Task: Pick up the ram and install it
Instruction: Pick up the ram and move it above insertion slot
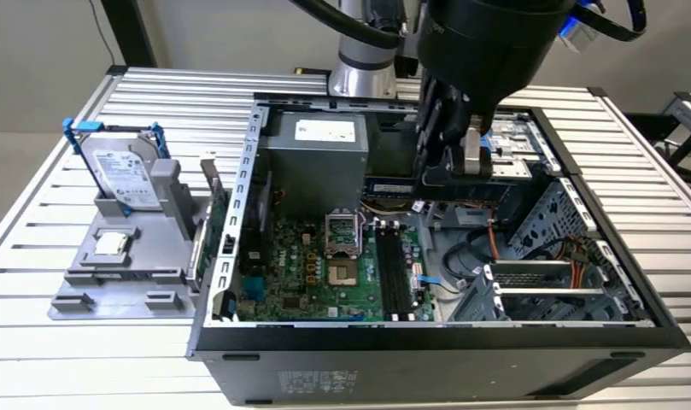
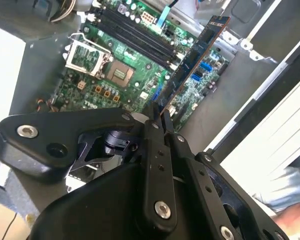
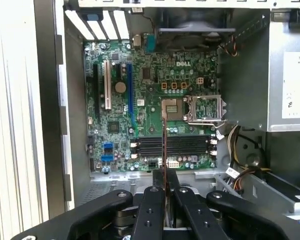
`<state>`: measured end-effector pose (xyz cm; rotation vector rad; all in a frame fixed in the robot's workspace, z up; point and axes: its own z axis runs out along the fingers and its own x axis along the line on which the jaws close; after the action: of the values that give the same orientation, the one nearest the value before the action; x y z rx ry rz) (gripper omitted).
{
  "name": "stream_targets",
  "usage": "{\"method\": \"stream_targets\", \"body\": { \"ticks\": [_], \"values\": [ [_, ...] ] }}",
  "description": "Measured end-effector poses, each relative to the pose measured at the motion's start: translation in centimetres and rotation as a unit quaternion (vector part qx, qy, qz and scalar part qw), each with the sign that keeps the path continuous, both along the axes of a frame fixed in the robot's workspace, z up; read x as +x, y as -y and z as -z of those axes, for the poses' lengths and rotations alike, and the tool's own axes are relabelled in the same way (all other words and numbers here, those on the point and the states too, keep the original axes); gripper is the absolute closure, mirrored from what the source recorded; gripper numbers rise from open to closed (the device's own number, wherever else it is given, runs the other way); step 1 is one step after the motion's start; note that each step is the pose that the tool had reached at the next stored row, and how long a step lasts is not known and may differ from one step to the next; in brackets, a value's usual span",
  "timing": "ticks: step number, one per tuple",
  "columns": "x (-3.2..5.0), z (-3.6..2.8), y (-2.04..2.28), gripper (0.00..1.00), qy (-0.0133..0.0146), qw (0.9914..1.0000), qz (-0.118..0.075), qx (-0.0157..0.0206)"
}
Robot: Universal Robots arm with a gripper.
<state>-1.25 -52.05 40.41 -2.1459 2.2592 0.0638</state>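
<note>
The end effector point(image 2: 159, 111) is closed on the ram point(image 2: 192, 60), its two dark fingers point(image 3: 152, 210) pinching the stick by its flat faces. In the second wrist view the ram runs as a long, narrow blue-black strip away from the fingertips. In the first wrist view it shows edge-on as a thin line.

The stick hangs in the air over the open computer case point(image 1: 225, 256) and is not seated in anything. In the exterior view it sits high in the case, just beside the grey power supply point(image 1: 317, 158).

Below it lies the green motherboard point(image 3: 150, 100), with the processor socket point(image 3: 172, 107) and, past that, the four dark memory slots point(image 3: 172, 145), which appear empty. In the exterior view the slots lie toward the near side of the case from the end effector, a little to the exterior view's left and well apart from the stick.

In both wrist views the ram crosses the slots at roughly a right angle. I judge its long axis to lie crosswise to them, not along them.

The case rests on a slatted metal counter point(image 1: 618, 171). A hard drive point(image 1: 123, 175) in a blue-handled frame stands outside the case, on the exterior view's left.
</note>
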Motion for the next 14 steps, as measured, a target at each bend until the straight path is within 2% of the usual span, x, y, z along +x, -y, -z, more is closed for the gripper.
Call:
{"method": "stream_targets", "body": {
  "ticks": [3, 11, 14],
  "values": [
    [0.63, 0.03, -0.01, 1.00, 0.0000, 0.99999, 0.005, 0.0000],
    [1.63, 0.11, -0.04, 1.00, 0.0000, 0.99966, 0.026, -0.0001],
    [1.65, 0.12, -0.05, 1.00, 0.0000, 0.99965, 0.027, 0.0000]
  ]
}}
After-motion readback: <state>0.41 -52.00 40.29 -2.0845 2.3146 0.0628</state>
